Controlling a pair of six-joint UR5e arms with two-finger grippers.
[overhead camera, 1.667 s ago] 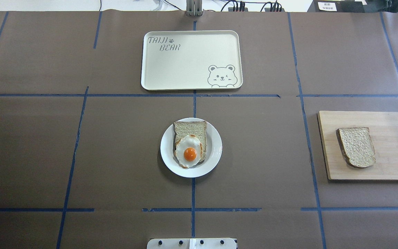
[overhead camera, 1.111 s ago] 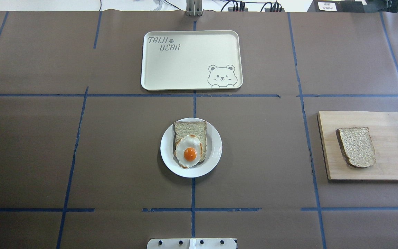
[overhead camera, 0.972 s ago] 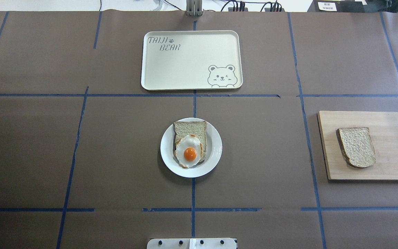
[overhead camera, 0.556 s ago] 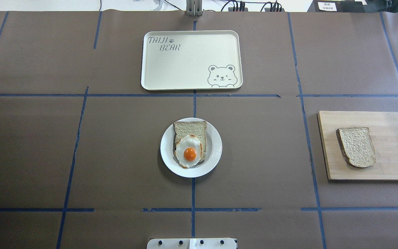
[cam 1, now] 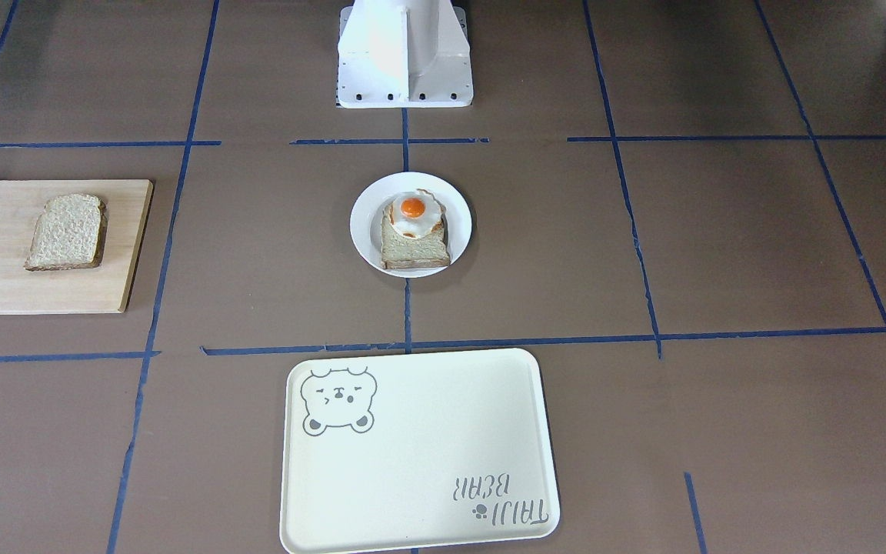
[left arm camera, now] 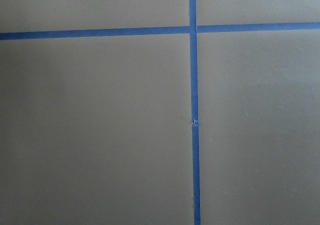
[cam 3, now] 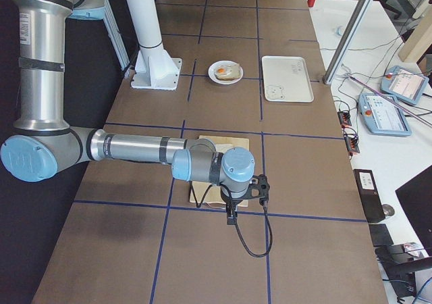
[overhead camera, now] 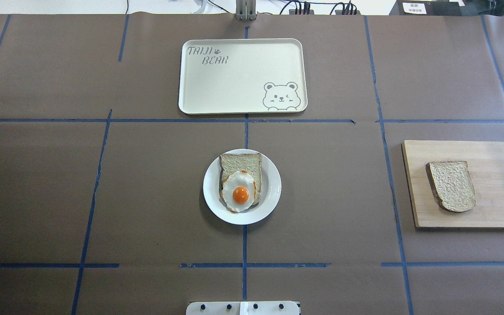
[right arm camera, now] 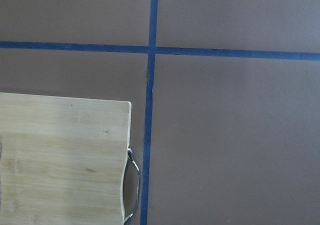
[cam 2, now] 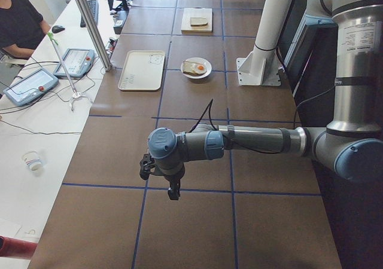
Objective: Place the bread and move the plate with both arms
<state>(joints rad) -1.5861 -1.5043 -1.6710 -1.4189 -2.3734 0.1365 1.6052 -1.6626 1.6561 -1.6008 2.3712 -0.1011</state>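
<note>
Brown-papered bench (overhead camera: pixel 37 197), taped in blue squares. We find the bread (overhead camera: pixel 452 186) lying flat on a wooden board (overhead camera: pixel 497 157) at the robot's right end. The plate (overhead camera: pixel 271 192) sits at centre, well apart, carrying toast (overhead camera: pixel 241 162) and egg (overhead camera: pixel 240 194). Over the bench ends hang the left arm (cam 2: pixel 251 140) and right arm (cam 3: pixel 135 148). Their jaws show only in side views, and both pairs are wide apart.

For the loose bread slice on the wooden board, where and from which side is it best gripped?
Probably from straight above, closing across the bread on its two straighter side crusts, near mid-length. It lies flat on the cutting board with nothing on or against it, so only its thin edges offer purchase; the rounded end would likely slip.
</note>
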